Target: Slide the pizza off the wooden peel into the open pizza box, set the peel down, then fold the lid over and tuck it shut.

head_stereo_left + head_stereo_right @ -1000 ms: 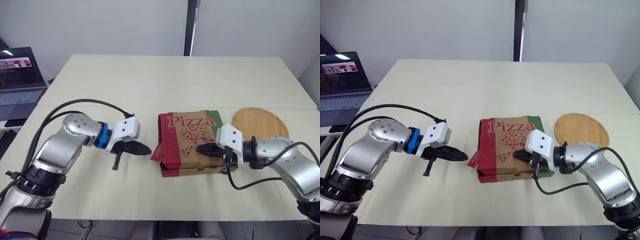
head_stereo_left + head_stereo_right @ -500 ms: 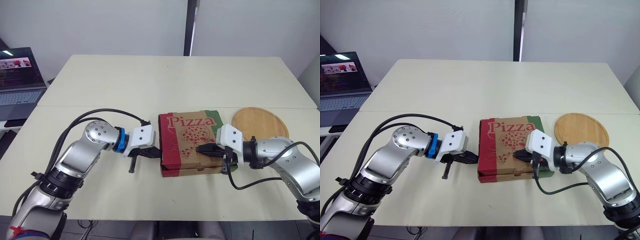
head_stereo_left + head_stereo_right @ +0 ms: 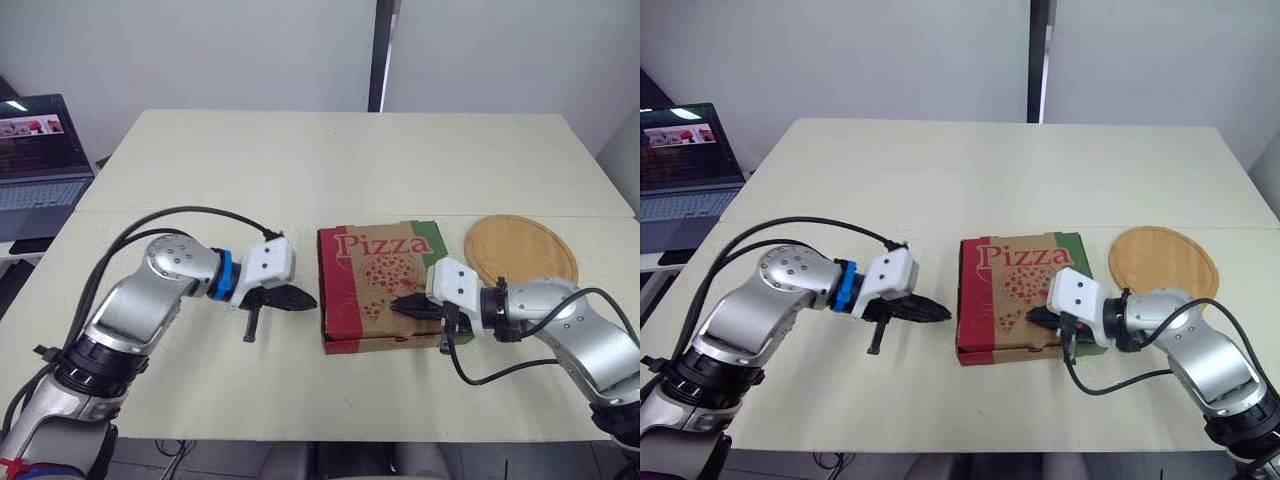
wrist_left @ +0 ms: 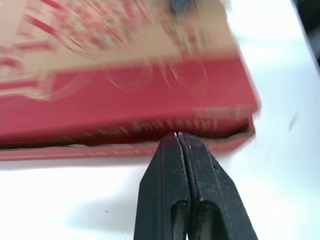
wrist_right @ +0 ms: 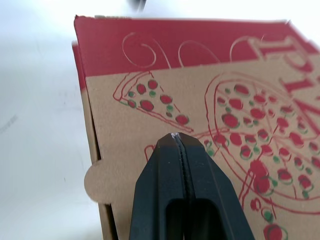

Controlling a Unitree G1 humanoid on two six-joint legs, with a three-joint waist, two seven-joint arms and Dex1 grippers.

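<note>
Both closed: left pincer [image 3: 311, 298] at pizza box [image 3: 372, 262] edge, right pincer [image 3: 397, 303] above

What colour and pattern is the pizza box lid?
The lid is brown card with red-and-green pizza drawings and a red border; right wrist view shows it best.

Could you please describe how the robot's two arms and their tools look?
The left arm and right arm are rounded silver shells, each with a white boxy wrist housing and loose black cable. A blue ring marks the left wrist. The left tool and right tool each have two black tapered fingers.
</note>
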